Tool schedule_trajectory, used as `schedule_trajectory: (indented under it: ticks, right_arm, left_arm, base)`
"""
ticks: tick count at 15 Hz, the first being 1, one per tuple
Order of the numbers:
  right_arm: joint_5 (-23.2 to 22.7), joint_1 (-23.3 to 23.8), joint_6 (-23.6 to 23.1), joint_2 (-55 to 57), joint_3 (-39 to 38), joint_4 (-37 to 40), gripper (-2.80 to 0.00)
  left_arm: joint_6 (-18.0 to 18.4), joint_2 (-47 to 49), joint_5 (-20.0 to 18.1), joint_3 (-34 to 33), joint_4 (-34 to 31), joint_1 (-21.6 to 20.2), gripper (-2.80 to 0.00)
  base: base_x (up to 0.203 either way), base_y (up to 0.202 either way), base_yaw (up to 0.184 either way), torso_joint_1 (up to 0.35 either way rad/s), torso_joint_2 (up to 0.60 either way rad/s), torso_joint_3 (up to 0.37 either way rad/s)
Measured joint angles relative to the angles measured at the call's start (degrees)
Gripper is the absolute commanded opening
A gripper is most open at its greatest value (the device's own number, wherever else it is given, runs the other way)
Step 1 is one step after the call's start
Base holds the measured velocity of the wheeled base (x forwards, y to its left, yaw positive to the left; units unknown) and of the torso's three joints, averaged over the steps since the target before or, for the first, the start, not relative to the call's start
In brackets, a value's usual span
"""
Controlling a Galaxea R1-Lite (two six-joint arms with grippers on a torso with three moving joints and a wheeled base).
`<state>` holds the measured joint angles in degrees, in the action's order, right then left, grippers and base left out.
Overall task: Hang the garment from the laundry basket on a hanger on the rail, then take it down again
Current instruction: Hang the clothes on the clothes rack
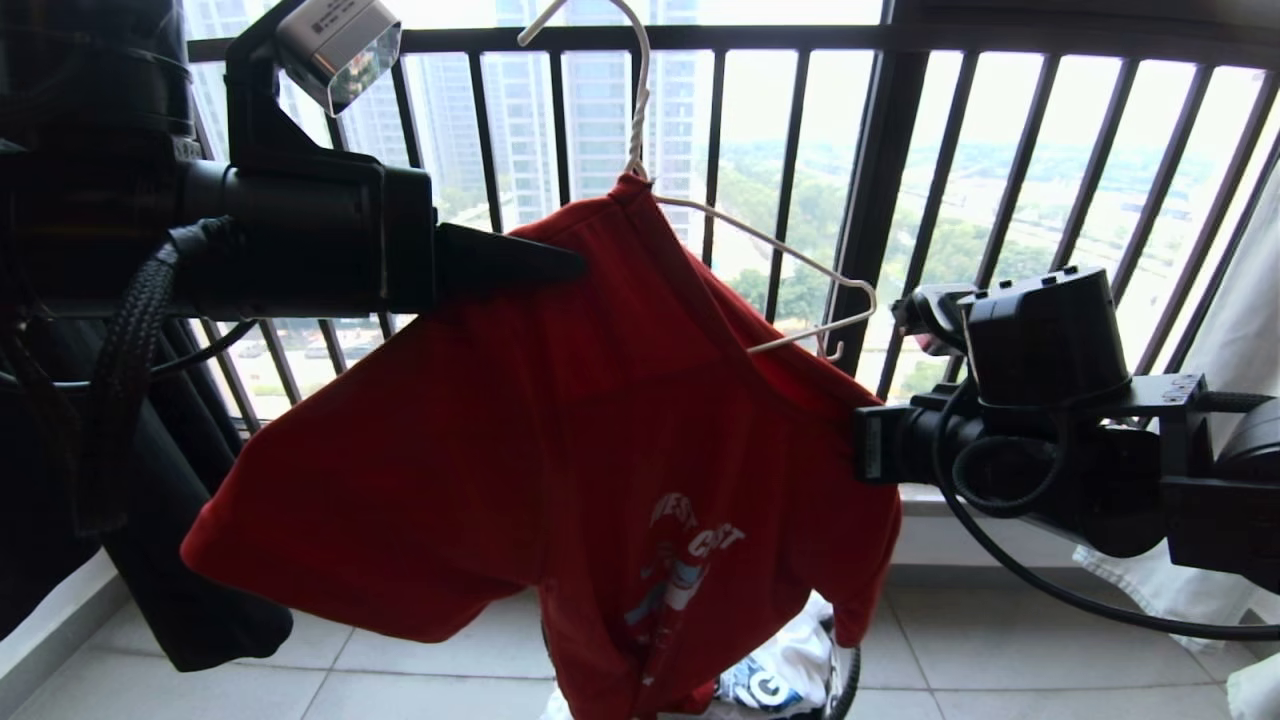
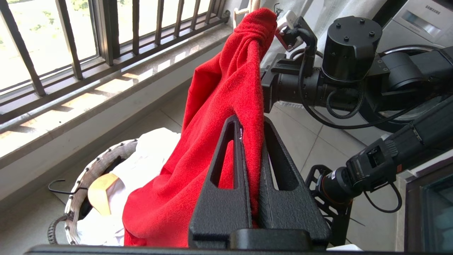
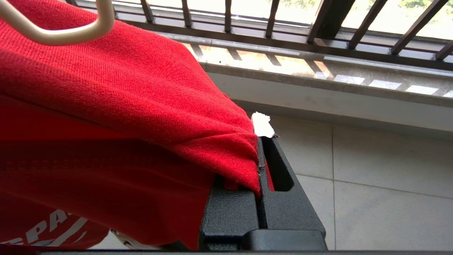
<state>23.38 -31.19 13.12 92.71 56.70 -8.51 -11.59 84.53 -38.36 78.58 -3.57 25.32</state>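
Observation:
The garment [image 1: 520, 450], a red T-shirt with printed lettering, hangs spread on the white wire hanger [image 1: 800, 258]. The hanger's hook runs up past the top of the head view. The rail is out of view. My left gripper [image 1: 560, 265] is shut on the shirt's shoulder at the left; the wrist view shows cloth pinched between the fingers of that gripper [image 2: 249, 122]. My right gripper [image 3: 259, 141] is shut on the shirt's other shoulder edge, below the hanger's bare end [image 3: 53, 35]. Under the shirt stands the laundry basket [image 2: 92, 166], holding white clothes.
A dark barred window railing [image 1: 880, 200] stands right behind the shirt. A white curtain hangs at the right. A wooden hanger [image 2: 101, 193] lies in the basket. A washing machine [image 2: 421, 17] stands behind the right arm.

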Motion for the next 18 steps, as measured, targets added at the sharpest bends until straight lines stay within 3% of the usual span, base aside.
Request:
schedule_trajectory:
  ticks: [6,12,18]
  right_arm:
    - [-14.20,7.04,0.00,-1.39,0.35,0.35,-2.80]
    - [-20.92,10.84,0.00,-1.16,0.83,1.19,-2.80]
    - [-24.79,10.11,0.20,-0.09,0.37,3.08,-2.80]
  left_arm:
    - [-0.23,0.61,-0.17,-0.91,0.09,2.60,-2.80]
    - [-0.95,0.78,-0.17,-1.93,0.64,4.43,-2.80]
    - [-8.06,0.44,-0.05,-6.18,14.62,4.56,-2.80]
  base:
    - [0.000,0.000,0.000,0.000,0.00,0.000]
    - [0.000,0.000,0.000,0.000,0.00,0.000]
    - [0.000,0.000,0.000,0.000,0.00,0.000]
